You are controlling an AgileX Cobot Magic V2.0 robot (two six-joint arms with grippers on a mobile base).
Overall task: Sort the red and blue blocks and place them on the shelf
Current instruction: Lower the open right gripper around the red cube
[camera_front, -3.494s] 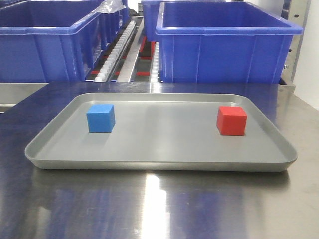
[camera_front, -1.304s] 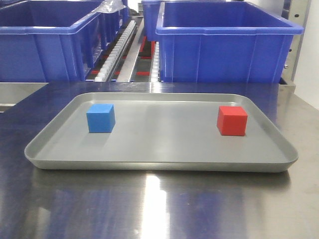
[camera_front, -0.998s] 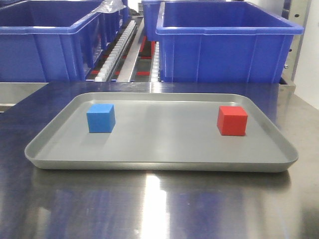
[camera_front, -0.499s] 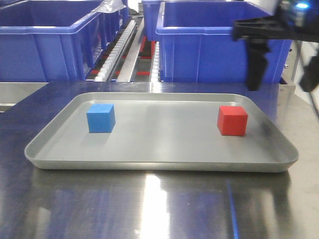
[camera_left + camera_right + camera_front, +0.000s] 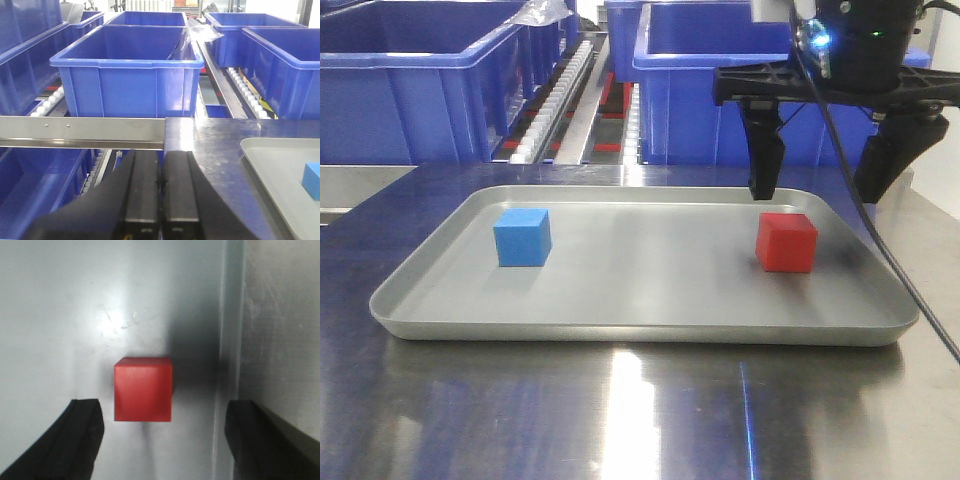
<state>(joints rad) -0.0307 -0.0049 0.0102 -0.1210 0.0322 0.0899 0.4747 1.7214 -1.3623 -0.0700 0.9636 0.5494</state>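
The red block sits at the right of the grey tray, and the blue block at its left. My right gripper hangs open just above the red block, one finger on each side and slightly behind it. In the right wrist view the red block lies between the spread fingers of the right gripper, untouched. My left gripper is shut and empty, low before the shelf's steel front rail. The blue block shows at that view's right edge.
Large blue bins stand on the shelf behind the tray, with white roller tracks between them. The tray rests on a shiny steel tabletop. The tray's right rim runs close beside the red block.
My right arm has come into view from the upper right and moved left, open, over the red block. Both blocks stay put.
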